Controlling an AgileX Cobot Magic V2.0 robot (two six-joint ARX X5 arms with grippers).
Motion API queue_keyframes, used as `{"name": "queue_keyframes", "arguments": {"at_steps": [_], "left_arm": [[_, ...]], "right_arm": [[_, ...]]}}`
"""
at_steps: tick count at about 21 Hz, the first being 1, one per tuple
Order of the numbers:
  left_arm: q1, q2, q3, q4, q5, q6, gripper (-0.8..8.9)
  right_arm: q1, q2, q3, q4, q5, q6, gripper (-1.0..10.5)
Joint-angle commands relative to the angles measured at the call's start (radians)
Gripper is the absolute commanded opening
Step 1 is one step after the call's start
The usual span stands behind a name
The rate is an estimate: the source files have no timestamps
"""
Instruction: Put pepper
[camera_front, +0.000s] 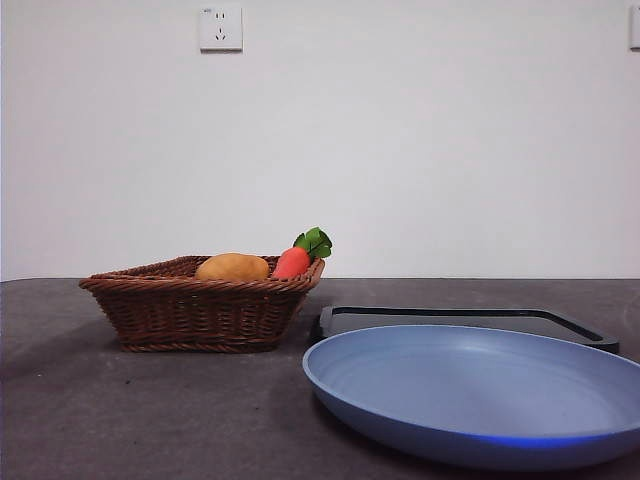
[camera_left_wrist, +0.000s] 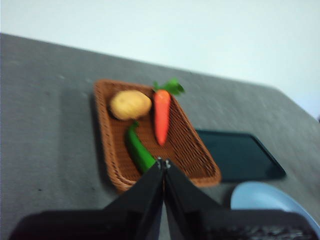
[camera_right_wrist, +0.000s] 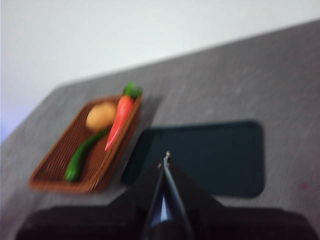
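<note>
Closing on nothing, the left gripper (camera_left_wrist: 163, 163) hangs above the basket (camera_left_wrist: 107, 150), jaws together. The right gripper (camera_right_wrist: 165, 159), likewise pressed together and empty, waits. The pepper (camera_left_wrist: 138, 149) lies inside beside the carrot (camera_left_wrist: 161, 116); open wide, then grasp mid-length.
</note>
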Motion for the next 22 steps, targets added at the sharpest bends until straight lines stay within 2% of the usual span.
{"name": "queue_keyframes", "arguments": {"at_steps": [1,4,9,12,16,17,18,20,21,22], "left_arm": [[0.002,0.079,0.069,-0.048,0.071,0.109,0.06],[0.002,0.154,0.135,-0.107,0.158,0.159,0.06],[0.001,0.248,0.241,-0.235,0.215,0.244,0.06],[0.001,0.280,0.287,-0.290,0.215,0.267,0.06],[0.001,0.295,0.309,-0.293,0.214,0.267,0.11],[0.001,0.295,0.309,-0.295,0.214,0.263,0.35],[0.001,0.295,0.309,-0.296,0.212,0.255,1.15],[0.001,0.295,0.309,-0.297,0.211,0.246,3.39],[0.001,0.295,0.309,-0.297,0.211,0.228,3.62],[0.001,0.295,0.309,-0.297,0.211,0.228,3.62]], "right_arm": [[0.003,0.073,0.112,-0.120,-0.040,-0.109,0.1],[0.004,0.148,0.212,-0.260,-0.068,-0.185,0.1],[0.004,0.234,0.327,-0.455,-0.067,-0.301,0.1],[0.004,0.258,0.350,-0.516,-0.067,-0.342,0.1],[0.004,0.264,0.350,-0.520,-0.066,-0.352,0.1],[0.003,0.266,0.350,-0.520,-0.065,-0.352,0.1],[0.003,0.269,0.350,-0.520,-0.066,-0.351,0.4],[0.003,0.277,0.350,-0.520,-0.065,-0.349,2.1],[0.003,0.282,0.350,-0.520,-0.063,-0.349,3.0],[0.003,0.289,0.350,-0.520,-0.063,-0.340,3.3]]}}
